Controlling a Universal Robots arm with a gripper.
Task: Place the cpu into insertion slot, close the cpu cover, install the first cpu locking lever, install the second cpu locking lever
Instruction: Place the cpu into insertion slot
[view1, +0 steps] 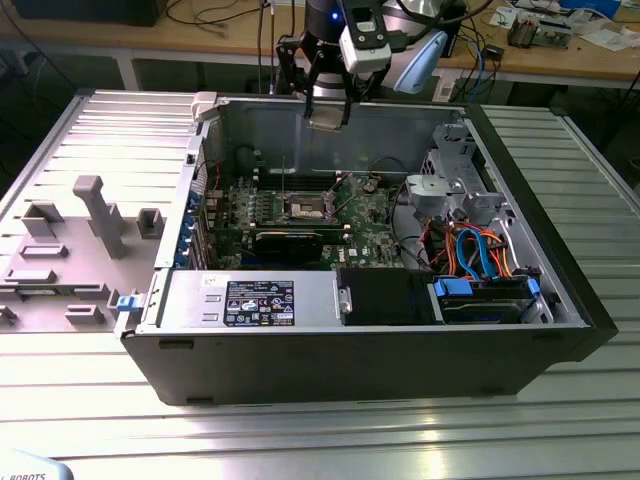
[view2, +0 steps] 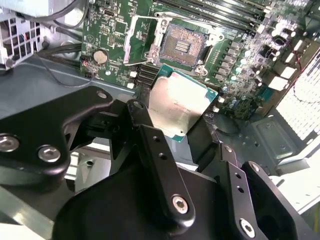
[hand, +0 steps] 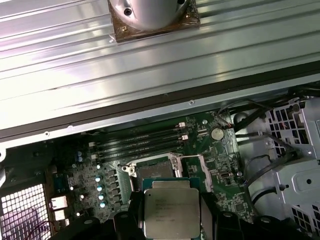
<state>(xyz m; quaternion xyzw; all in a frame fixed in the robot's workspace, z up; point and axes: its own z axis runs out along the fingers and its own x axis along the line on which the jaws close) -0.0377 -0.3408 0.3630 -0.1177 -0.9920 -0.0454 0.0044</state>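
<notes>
My gripper (view1: 328, 98) hangs above the open computer case, over its back wall, shut on the cpu (view1: 328, 116). In both wrist views the cpu (view2: 182, 102) (hand: 171, 210) is a flat silver-grey square clamped by its edges between the black fingers (view2: 150, 135). The insertion slot (view2: 183, 44) (view1: 305, 208) lies below on the green board, its dark centre bare. In the first wrist view the insertion slot (hand: 159, 170) shows just beyond the held chip. The cpu cover (view2: 141, 36) is swung open beside the socket.
A long black expansion card (view1: 285, 243) lies in front of the socket. The power supply (view1: 250, 300) and a drive bay with blue and orange cables (view1: 480, 255) fill the case front. Memory slots (hand: 140, 142) run behind the socket. Grey fixture blocks (view1: 95, 215) stand at the exterior view's left.
</notes>
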